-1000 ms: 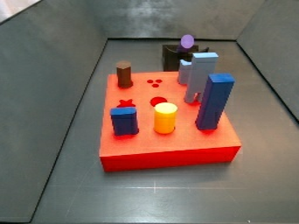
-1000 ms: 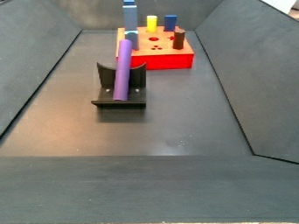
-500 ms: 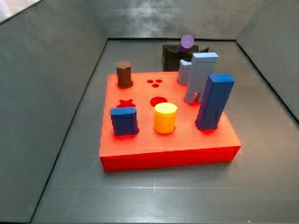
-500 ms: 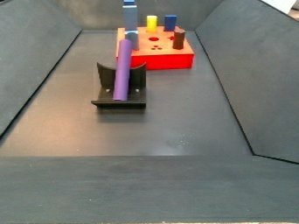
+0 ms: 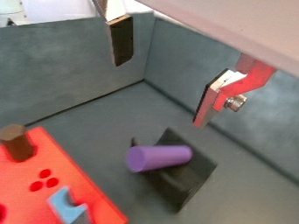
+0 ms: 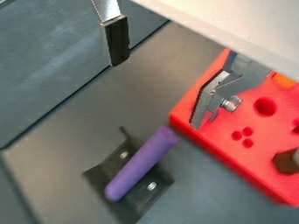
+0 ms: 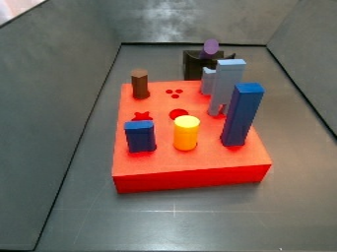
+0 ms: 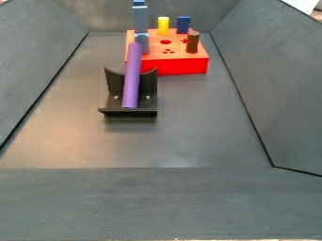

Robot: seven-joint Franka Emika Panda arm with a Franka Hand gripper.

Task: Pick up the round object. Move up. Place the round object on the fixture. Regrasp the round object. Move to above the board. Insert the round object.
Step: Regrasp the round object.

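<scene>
The purple round object [image 8: 131, 73] leans in the dark fixture [image 8: 127, 103], apart from the red board [image 8: 176, 63]. It also shows in both wrist views [image 5: 159, 157] [image 6: 142, 163], and its top shows behind the board in a side view [image 7: 211, 46]. My gripper [image 5: 163, 74] [image 6: 162, 74] hangs open and empty well above the round object. One finger [image 6: 115, 39] and the other finger [image 6: 212, 94] stand wide apart. The gripper is out of both side views.
On the board [image 7: 191, 162] stand a yellow cylinder [image 7: 187, 132], a brown cylinder [image 7: 140, 83], a tall blue block [image 7: 242, 114], a pale blue-grey block [image 7: 227, 81] and a small blue block [image 7: 141, 136]. Grey sloped walls [image 8: 44, 75] enclose the floor.
</scene>
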